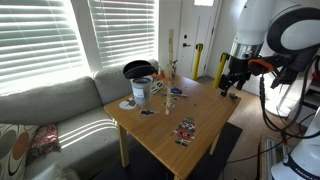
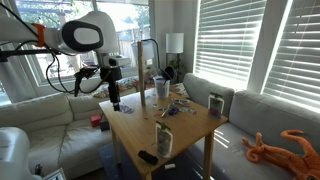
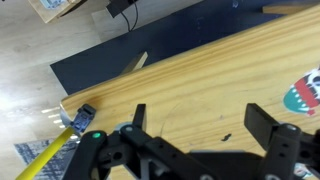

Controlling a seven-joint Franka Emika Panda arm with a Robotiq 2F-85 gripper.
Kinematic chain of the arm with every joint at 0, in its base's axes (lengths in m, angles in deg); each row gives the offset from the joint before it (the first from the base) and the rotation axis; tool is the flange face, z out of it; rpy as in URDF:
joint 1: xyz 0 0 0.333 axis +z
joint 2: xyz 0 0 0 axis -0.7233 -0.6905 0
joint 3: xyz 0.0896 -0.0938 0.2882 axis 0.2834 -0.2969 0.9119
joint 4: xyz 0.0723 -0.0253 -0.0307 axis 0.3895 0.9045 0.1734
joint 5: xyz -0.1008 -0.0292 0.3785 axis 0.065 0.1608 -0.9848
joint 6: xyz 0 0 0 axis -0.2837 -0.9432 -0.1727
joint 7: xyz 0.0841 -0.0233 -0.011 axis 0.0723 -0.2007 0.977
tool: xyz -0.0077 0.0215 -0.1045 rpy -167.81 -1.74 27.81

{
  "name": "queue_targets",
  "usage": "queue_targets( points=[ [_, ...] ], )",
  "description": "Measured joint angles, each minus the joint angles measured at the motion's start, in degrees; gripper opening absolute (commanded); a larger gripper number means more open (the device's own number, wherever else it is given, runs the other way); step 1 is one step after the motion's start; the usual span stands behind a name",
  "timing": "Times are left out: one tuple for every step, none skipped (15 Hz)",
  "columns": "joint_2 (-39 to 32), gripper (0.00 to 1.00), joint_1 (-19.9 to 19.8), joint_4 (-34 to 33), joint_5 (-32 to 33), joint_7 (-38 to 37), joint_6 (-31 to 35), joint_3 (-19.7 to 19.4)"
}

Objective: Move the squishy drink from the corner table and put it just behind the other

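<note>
The black two-finger gripper point(image 3: 200, 125) stands wide open. In the wrist view its fingers point(image 3: 262, 122) come up from the bottom edge with only bare wood between them, so it has hold of nothing. It hangs close over one corner of the light-brown wooden square-topped corner table point(image 3: 200, 75), whose edge runs slantwise across the upper half of that frame. Beyond the edge are a dark rug point(image 3: 100, 60) and pale floorboards. A yellow post point(image 3: 45, 160) crosses the lower left.

At the right edge of the wrist view a scrap of colourful printing with white teeth on red pokes in. I take it for a flat cutout point(image 3: 306, 95), well apart from the fingers.

In an exterior view the gripper point(image 1: 231, 82) is at centre right, above the table's point(image 1: 205, 105) right-hand corner. The flat cutout, in red, white and dark print, lies on the wood just below the middle of the frame, near the closer edge. A white and dark cylindrical can point(image 1: 140, 92) stands left of centre beside the pale grey sofa point(image 1: 60, 110).

In an exterior view the gripper point(image 2: 114, 100) hangs at centre left over the table's point(image 2: 135, 125) left corner. A small upright packet point(image 2: 165, 140) stands near the front corner, and I cannot tell whether it is a drink. An orange plush octopus point(image 2: 280, 148) sprawls at the lower right.
</note>
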Motion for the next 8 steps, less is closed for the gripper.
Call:
queue_targets(
  points=[
    [0.53, 1.00, -1.62, 0.30, 1.01, -1.01, 0.40, -0.51],
    [0.89, 1.00, -3.15, 0.57, 1.85, -2.23, 0.79, -0.93],
    [1.06, 1.00, -4.51, 0.76, 2.59, -3.87, 0.86, -1.06],
    [1.11, 1.00, -5.43, 0.85, 3.04, -5.09, 0.86, -1.05],
    [1.10, 1.00, -5.72, 0.86, 3.14, -5.77, 0.86, -1.01],
    [1.11, 1.00, -5.74, 0.86, 3.19, -6.26, 0.86, -0.94],
    [0.98, 1.00, -5.56, 0.86, 3.03, -6.50, 0.86, -0.88],
    [0.59, 1.00, -5.38, 0.81, 2.46, -8.30, 1.04, -0.75]
  ],
)
